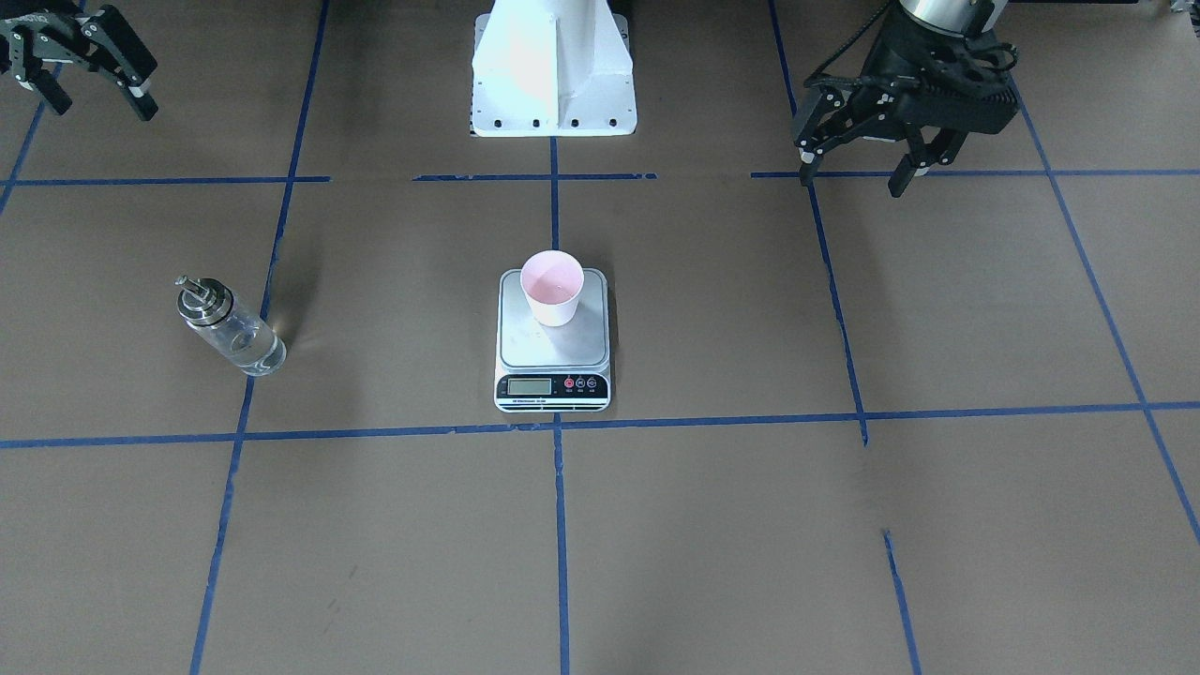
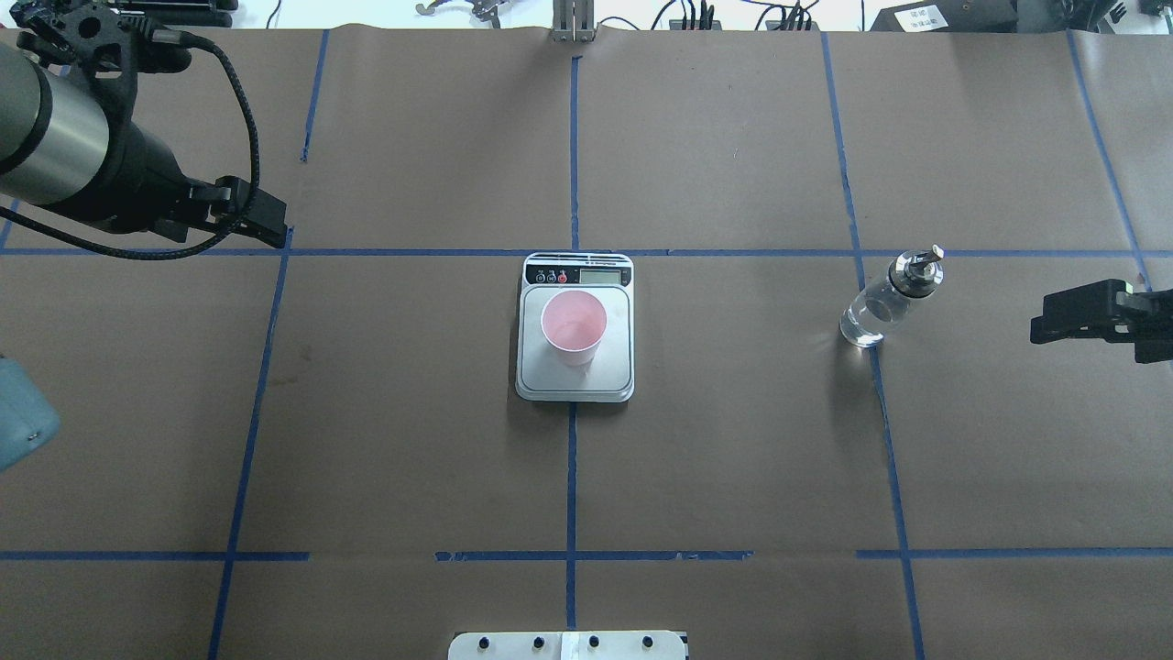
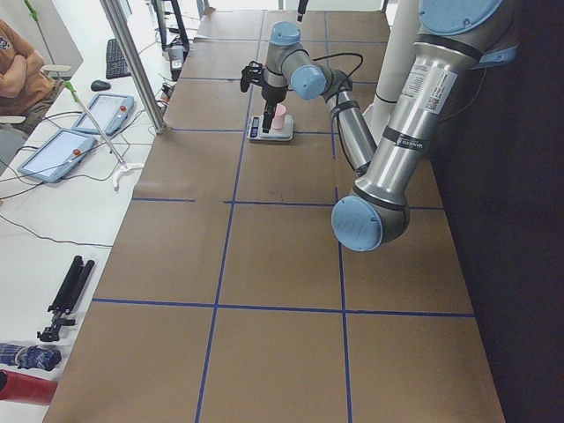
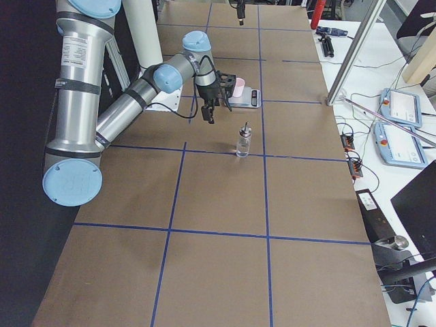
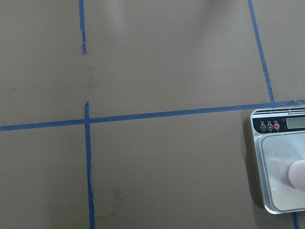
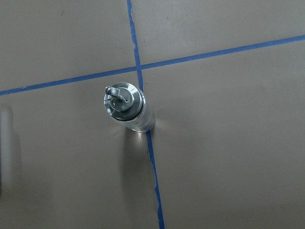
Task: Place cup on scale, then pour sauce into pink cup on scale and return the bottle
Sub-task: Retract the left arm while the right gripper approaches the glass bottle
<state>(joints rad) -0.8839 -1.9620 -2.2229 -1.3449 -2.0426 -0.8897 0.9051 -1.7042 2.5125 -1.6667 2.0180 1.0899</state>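
Two arms hover raised; I see the left gripper (image 1: 851, 183) and right gripper (image 1: 103, 109) both spread wide, empty. The pale pink paper cup (image 1: 553, 291) stands on the flat silver steel scale (image 1: 553, 352), the clear glass bottle (image 1: 230, 328) well to the robot's right.

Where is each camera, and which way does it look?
Front-facing: across the table, facing the robot; shows base, left gripper, right gripper.
Overhead: behind the robot, looking forward and down; shows left arm, right gripper.
Exterior left: table's end, looking along it; left arm nearest.
Exterior right: opposite end; right arm nearest.
Left wrist: looks down at the scale; no robot parts show.
Right wrist: looks straight down on the bottle.
Shared: front-facing and overhead both show the cup on the scale, from opposite sides.
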